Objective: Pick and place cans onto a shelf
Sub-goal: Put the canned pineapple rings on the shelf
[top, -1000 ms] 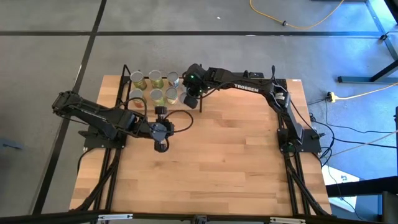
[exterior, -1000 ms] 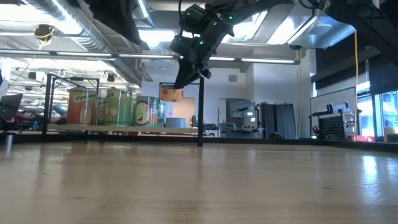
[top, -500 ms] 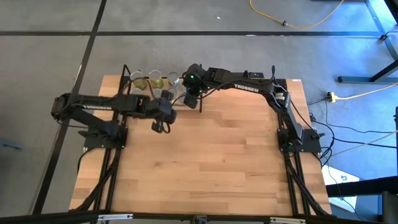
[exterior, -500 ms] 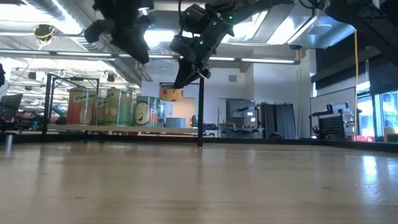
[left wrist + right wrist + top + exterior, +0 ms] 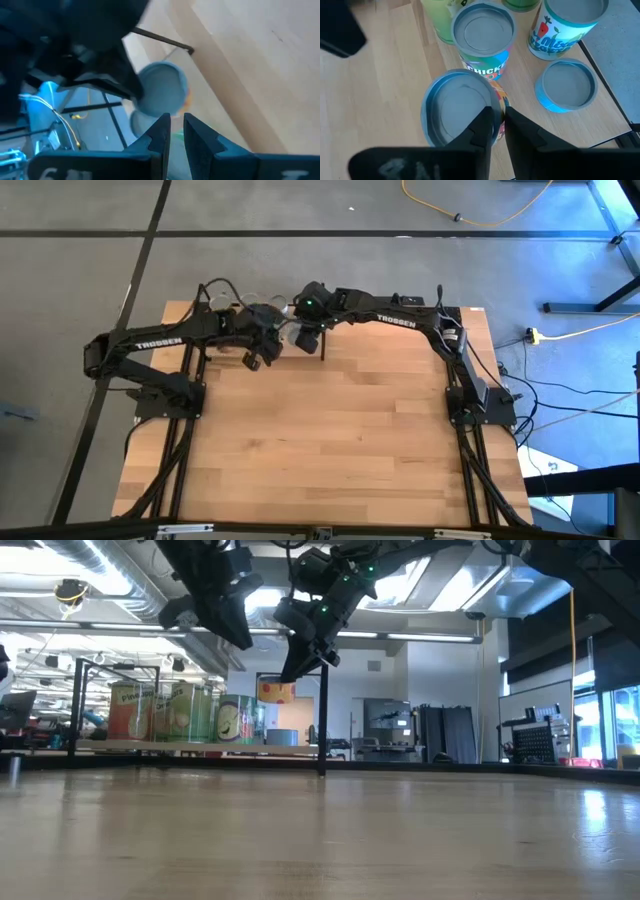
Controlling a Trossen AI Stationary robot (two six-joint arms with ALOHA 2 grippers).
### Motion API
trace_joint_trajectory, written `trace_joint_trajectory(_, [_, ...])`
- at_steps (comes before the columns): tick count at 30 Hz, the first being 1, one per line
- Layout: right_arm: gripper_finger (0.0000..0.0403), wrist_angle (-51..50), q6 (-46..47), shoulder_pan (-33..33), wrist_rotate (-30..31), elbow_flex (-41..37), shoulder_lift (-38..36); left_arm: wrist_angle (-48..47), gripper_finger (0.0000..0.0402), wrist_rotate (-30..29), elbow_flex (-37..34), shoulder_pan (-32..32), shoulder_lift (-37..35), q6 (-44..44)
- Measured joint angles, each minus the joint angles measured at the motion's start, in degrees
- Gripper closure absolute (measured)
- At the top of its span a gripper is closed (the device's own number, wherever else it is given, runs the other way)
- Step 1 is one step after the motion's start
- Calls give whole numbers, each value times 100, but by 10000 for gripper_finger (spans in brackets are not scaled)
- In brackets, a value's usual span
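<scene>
the left end effector (image 5: 253, 358) had swung from mid bench up beside the shelf (image 5: 203, 292), its fingers nearly shut and holding nothing. the right end effector (image 5: 290, 670) had not moved: it pinched the rim of a can (image 5: 276, 691), hanging above the shelf beside the other cans (image 5: 190, 712).

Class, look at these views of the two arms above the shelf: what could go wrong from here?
1. The right gripper pinches the hanging can only by its rim, so it may tilt or slip above the shelf.
2. The chicken can stands right beside it, so lowering could knock it.
3. The left gripper hovers close by, so the arms might collide.
</scene>
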Motion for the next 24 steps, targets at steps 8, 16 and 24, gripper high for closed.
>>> trace_joint_trajectory(8, [350, 10, 190, 5, -201, 0, 0, 379, 355, 1024, 1, 708, 425, 126])
trace_joint_trajectory(16, [350, 58, 199, 17, -201, 0, 0, 826, 355, 1575, -3, 1156, 867, 521])
trace_joint_trajectory(24, [350, 86, 200, 22, -208, 0, -7, 1179, 355, 1912, -3, 1445, 866, 587])
